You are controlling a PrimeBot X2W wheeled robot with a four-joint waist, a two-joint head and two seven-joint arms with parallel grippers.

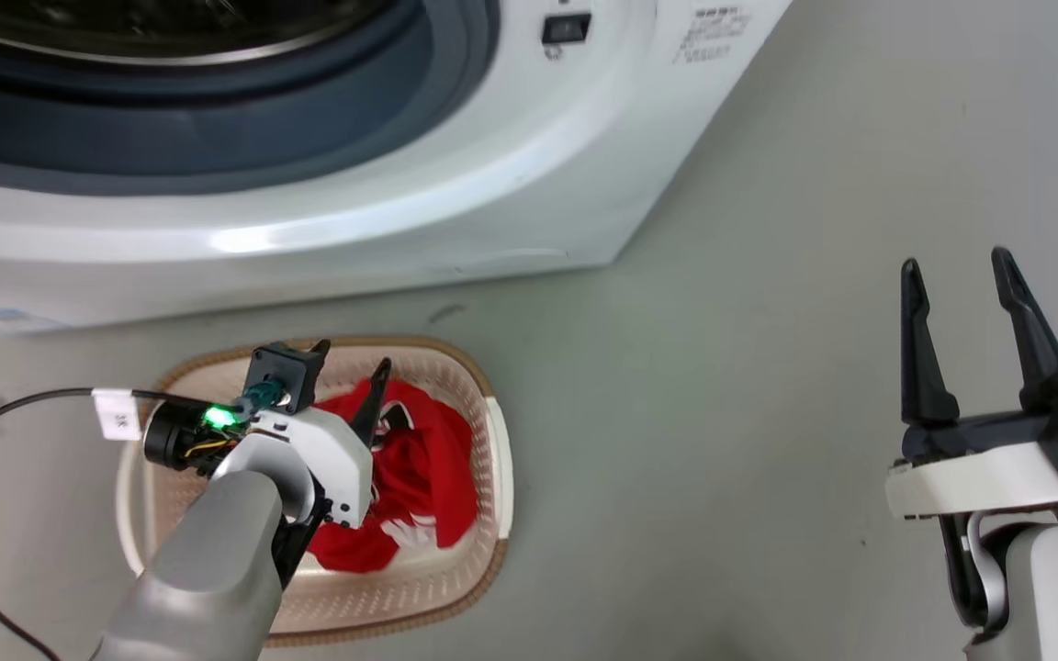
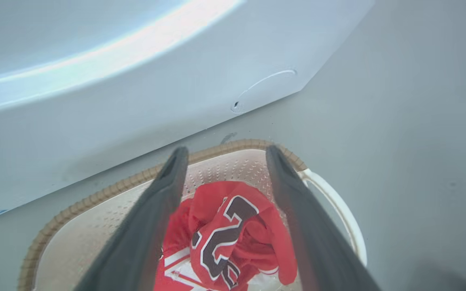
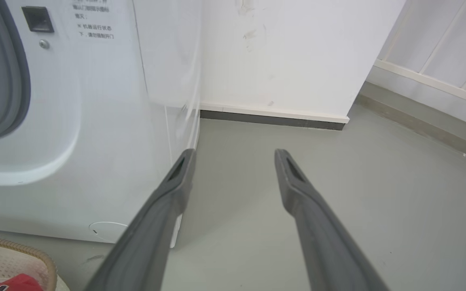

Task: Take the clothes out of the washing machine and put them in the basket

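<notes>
Left tool [image 2: 227, 150] spread, crumpled red clothes [image 2: 237, 230]

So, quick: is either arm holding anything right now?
Left end effector: open, empty, over the clothes in the basket.
Right end effector: open, holding nothing.

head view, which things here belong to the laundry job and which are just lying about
Part of the job:
- clothes, lying in the basket
- washing machine
- left end effector, open above the clothes
- right end effector, open over the floor

Just about:
- white cable tag by the left wrist
- grey floor
</notes>
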